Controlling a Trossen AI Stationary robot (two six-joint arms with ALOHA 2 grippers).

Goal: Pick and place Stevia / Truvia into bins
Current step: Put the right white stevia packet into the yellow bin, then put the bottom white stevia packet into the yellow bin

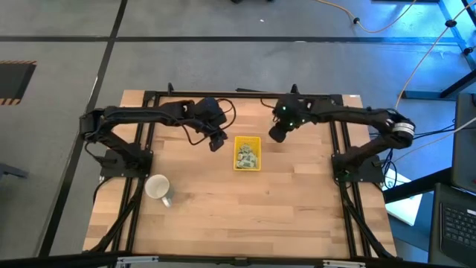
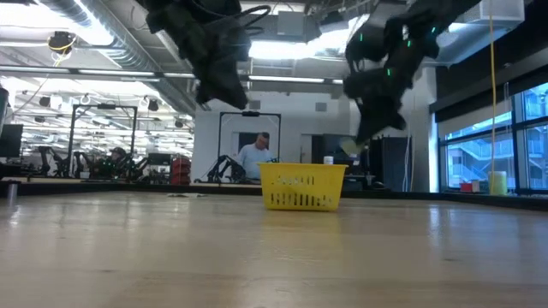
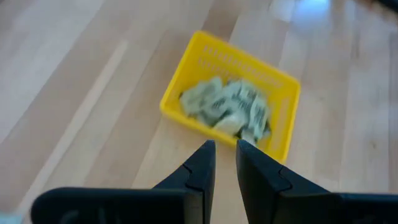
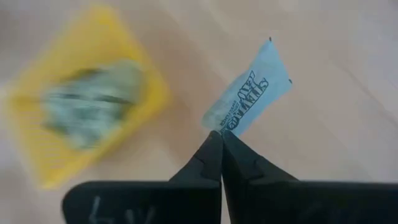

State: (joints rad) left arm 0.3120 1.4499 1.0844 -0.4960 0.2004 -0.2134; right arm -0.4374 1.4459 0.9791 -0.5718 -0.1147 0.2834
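Note:
The yellow tray [image 1: 248,153] sits mid-table with a heap of pale green and white packets [image 3: 227,109] inside; it also shows in the low view [image 2: 302,187] and the right wrist view [image 4: 81,109]. My right gripper [image 4: 219,140] hovers above the table just right of the tray's far end, shut on one packet [image 4: 249,99]. My left gripper [image 3: 225,149] hangs above the table just left of the tray, fingers nearly together with a narrow gap, holding nothing. My right gripper pinches one packet by its short end [image 4: 219,126] between the two fingertips. The packet is lifted clear of the table and sticks out beyond the fingertips, its printed face toward the wrist camera.
A white mug [image 1: 158,187] lies on the table's near left. Dark frame rails run along the left, right and far edges. Bare wood stretches across the near half. A person stands in the room far behind the table [image 2: 255,158].

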